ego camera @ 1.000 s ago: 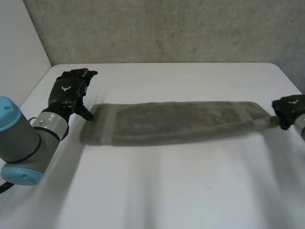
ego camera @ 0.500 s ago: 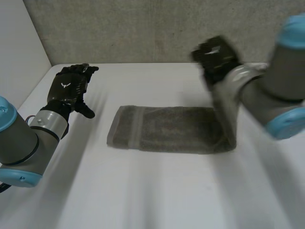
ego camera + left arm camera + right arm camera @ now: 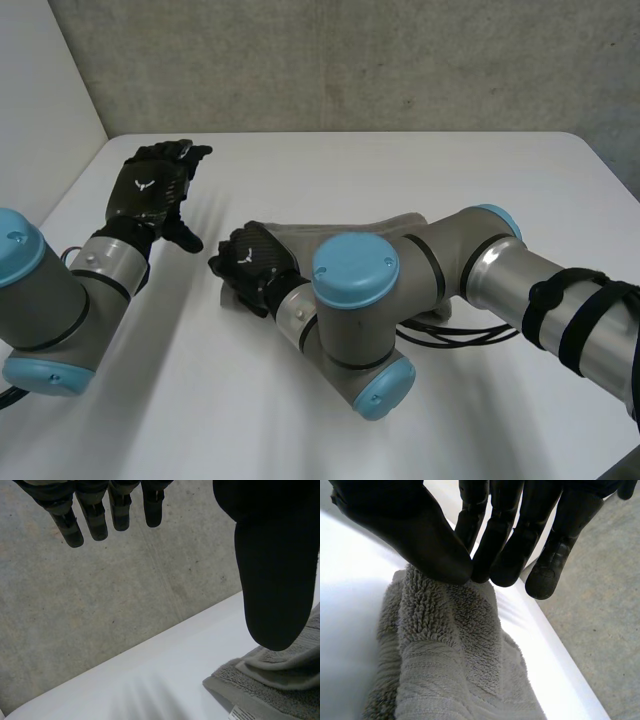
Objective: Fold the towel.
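Two arms work over one white table (image 3: 420, 170) set against one concrete wall (image 3: 350, 60). One grey towel (image 3: 310, 238) lies folded over on the table, a little left of centre, and the right arm (image 3: 470, 290) reaches across it and covers much of it.

The right hand (image 3: 250, 262) rests at the towel's end nearest the left hand. In the right wrist view its thumb (image 3: 430, 550) and fingertips (image 3: 482, 567) close together on a raised fold of terry (image 3: 450, 645), pinching that end of the cloth.

The left hand (image 3: 148, 192) hangs above the table's left part, near the towel but apart from it. In the left wrist view its fingers (image 3: 95, 520) are straight and its thumb (image 3: 272, 580) is spread wide, and it holds nothing.

Beside that thumb one corner of the towel (image 3: 270, 685) shows two layers, one lying over the other. One small white label (image 3: 240, 713) sits at the hem of the lower layer.
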`<state>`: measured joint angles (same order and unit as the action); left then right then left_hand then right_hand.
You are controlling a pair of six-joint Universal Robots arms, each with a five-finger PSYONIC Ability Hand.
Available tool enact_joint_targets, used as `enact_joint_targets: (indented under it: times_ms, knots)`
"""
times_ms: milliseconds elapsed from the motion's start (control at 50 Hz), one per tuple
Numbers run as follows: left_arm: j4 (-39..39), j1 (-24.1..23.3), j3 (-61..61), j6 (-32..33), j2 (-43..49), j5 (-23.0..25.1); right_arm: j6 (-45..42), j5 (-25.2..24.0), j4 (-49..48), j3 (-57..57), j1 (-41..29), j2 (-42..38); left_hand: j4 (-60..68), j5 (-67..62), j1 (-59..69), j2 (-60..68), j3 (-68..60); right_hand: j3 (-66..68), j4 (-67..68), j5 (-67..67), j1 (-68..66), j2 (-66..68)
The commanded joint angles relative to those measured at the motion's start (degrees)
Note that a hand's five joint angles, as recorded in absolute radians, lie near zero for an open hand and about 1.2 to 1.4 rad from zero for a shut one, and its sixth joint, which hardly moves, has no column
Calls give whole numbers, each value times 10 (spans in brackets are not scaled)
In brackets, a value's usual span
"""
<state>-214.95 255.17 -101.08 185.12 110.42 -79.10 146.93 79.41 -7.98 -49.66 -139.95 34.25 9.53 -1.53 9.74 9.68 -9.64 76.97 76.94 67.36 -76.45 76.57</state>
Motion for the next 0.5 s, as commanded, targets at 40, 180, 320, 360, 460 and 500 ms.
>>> enact_joint_targets:
  times_ms: [40, 180, 320, 360, 460, 500]
  knots:
    - [-3, -2, -1, 1, 3, -1, 1, 10, 14, -16, 2, 12, 5, 15, 3, 3, -4, -341, -341, -345, 336, -337]
    - [-3, -4, 0, 1, 2, -1, 53, 86, 54, -70, 42, 150, 5, 15, 3, 3, -4, -670, -669, -674, 665, -666]
    - [-3, -9, 1, 2, 3, 0, 149, 79, 83, -160, 139, 256, 5, 15, 3, 3, -4, -670, -669, -674, 665, -666]
    - [-3, -13, 1, 2, 3, 0, 159, 77, 89, -192, 161, 269, 5, 15, 3, 3, -4, -670, -669, -674, 665, -666]
    - [-3, -23, 0, 5, 5, 1, 158, 72, 92, -293, 224, 285, 5, 15, 3, 3, -4, -670, -669, -674, 665, -666]
    - [-4, -29, 1, 5, 6, 1, 158, 70, 83, -338, 249, 277, 5, 15, 3, 3, -4, -612, -612, -616, 607, -608]
